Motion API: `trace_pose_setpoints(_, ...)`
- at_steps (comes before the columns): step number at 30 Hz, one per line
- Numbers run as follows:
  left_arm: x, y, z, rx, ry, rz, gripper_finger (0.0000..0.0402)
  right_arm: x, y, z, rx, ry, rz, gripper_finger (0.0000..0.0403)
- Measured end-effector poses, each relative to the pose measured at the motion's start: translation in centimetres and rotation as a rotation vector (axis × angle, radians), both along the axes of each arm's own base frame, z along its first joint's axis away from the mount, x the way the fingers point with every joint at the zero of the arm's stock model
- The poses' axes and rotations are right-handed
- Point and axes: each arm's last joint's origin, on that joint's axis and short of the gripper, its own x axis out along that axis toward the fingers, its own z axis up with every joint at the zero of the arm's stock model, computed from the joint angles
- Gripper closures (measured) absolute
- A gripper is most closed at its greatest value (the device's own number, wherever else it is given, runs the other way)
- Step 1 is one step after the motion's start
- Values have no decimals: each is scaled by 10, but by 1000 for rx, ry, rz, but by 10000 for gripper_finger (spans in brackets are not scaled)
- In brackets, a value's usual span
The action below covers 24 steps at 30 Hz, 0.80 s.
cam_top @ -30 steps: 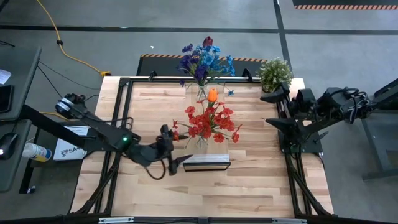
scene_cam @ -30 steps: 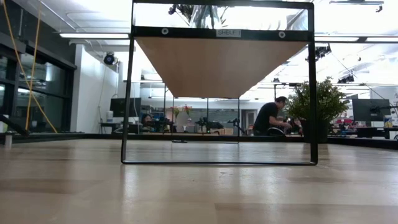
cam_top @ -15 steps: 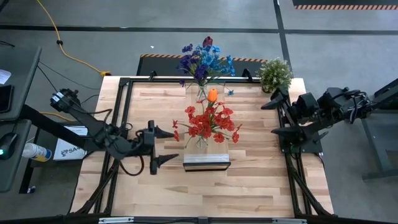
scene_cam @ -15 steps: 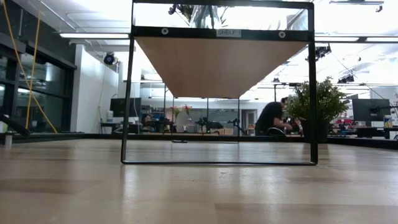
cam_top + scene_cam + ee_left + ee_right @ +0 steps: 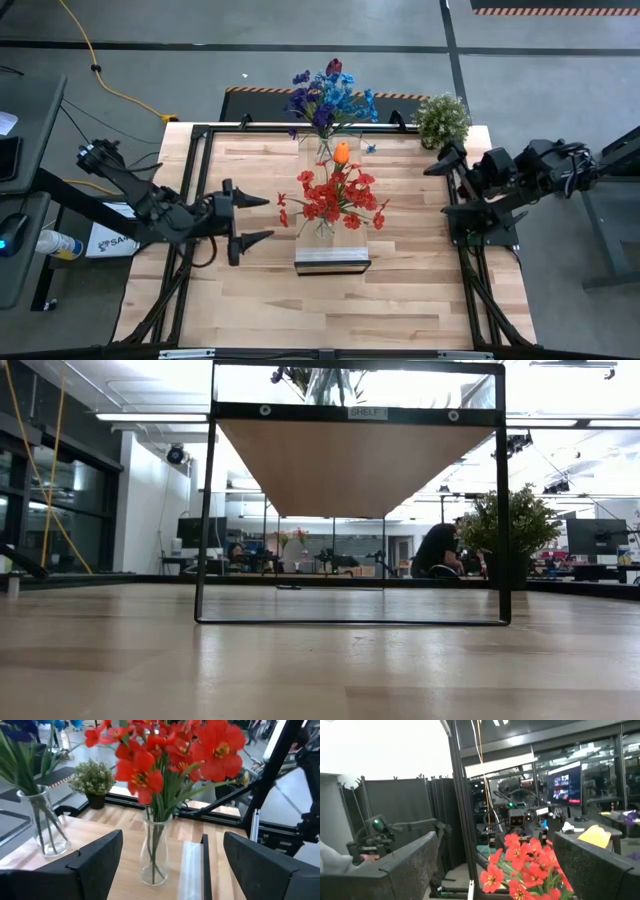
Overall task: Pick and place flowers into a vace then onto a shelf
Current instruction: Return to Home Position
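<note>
Left gripper (image 5: 262, 218): jaws spread wide, nothing in them. It hangs over the left part of the tabletop (image 5: 250, 300), near the shelf (image 5: 350, 247) and pointing at it, touching nothing.

Right gripper (image 5: 447, 183): also wide apart and empty, out at the table's right edge, well apart from the shelf.

Near vase (image 5: 322, 226): clear glass, upright, toward the shelf's front end, holding the red flowers (image 5: 335, 198). My left wrist view looks straight at it between my two fingers (image 5: 95, 865). Stems are down in the glass and the heads spread wide above the rim.

Far vase (image 5: 324, 150): upright at the shelf's back end, holding the blue and purple flowers (image 5: 325, 95). One orange flower (image 5: 342, 153) shows between the two bunches. I can't tell which vase it sits in.

Potted plant (image 5: 441, 118): back right corner of the table, off the shelf, not part of the job.

Beyond the table, a person (image 5: 435, 548) sits in the room, well apart from both arms.

Status, my read: both bunches are in vases and both vases are on the shelf, so the placing looks done. No loose stems show on the tabletop from above. What's left is parking both arms. The left one is nearer the red heads, so I'd take it back and away from them, not across.
</note>
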Motion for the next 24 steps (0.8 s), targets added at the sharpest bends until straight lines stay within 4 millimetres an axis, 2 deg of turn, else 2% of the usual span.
trace_pose_setpoints(10,-23,17,5,10,25,-2,21,-26,-9,5,-26,-61,-16,22)
trace_pose_setpoints(24,-58,42,14,-51,8,-20,21,-92,-31,-1,-6,-98,-31,22)
